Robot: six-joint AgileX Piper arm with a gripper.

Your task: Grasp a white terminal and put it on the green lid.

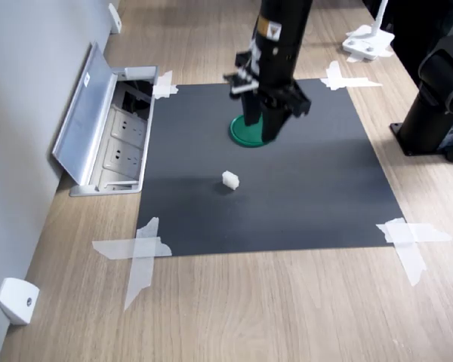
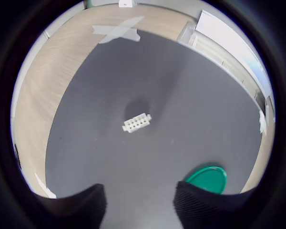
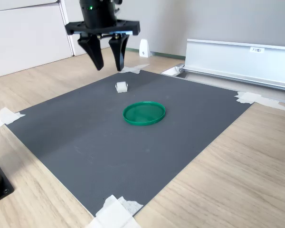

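A tiny white terminal (image 1: 230, 179) (image 2: 137, 122) (image 3: 121, 87) lies on the dark mat, apart from the green lid (image 1: 245, 132) (image 2: 208, 179) (image 3: 144, 113). The lid is a flat round disc, partly hidden by the arm in the first exterior view. My gripper (image 3: 108, 59) (image 1: 270, 130) (image 2: 139, 206) hangs open above the mat with nothing between its black fingers (image 2: 78, 207). In the second exterior view it is up and to the left of the terminal. In the wrist view the terminal lies ahead of the fingertips, the lid beside one finger.
The grey mat (image 1: 302, 196) is taped to a wooden table with white tape strips (image 1: 140, 253). An open floor socket box with a metal flap (image 1: 109, 132) sits at the first exterior view's left. A white wedge piece (image 1: 16, 299) and a black stand (image 1: 438, 113) are nearby.
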